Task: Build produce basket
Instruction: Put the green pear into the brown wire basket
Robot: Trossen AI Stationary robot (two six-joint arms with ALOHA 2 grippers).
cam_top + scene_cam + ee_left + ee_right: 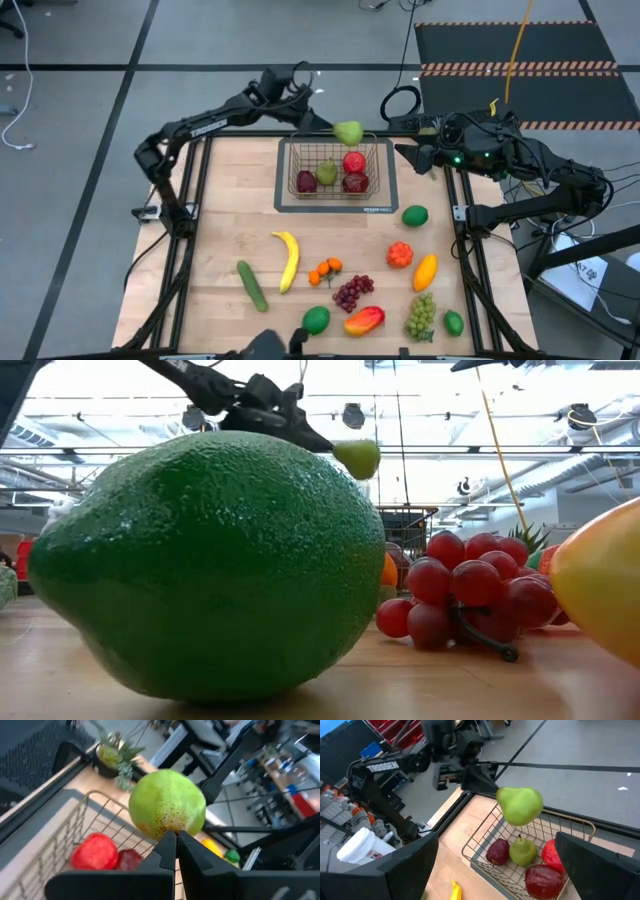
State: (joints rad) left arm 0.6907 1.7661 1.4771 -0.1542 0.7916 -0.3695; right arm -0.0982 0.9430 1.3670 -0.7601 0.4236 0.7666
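The left pincer [322, 122] is clamped on a green pear [348, 132] just above the far rim of the rectangular wire-mesh basket [383, 160]. Below it, four fruits already lie inside. About a dozen pieces wait on the wooden surface [220, 210]. The right pincer [408, 157], spread wide and empty, waits beside the basket.

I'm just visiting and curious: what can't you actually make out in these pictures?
- Low view: the big lime up close hides most of the table and the basket.
- Left wrist view: the held pear covers part of the basket.
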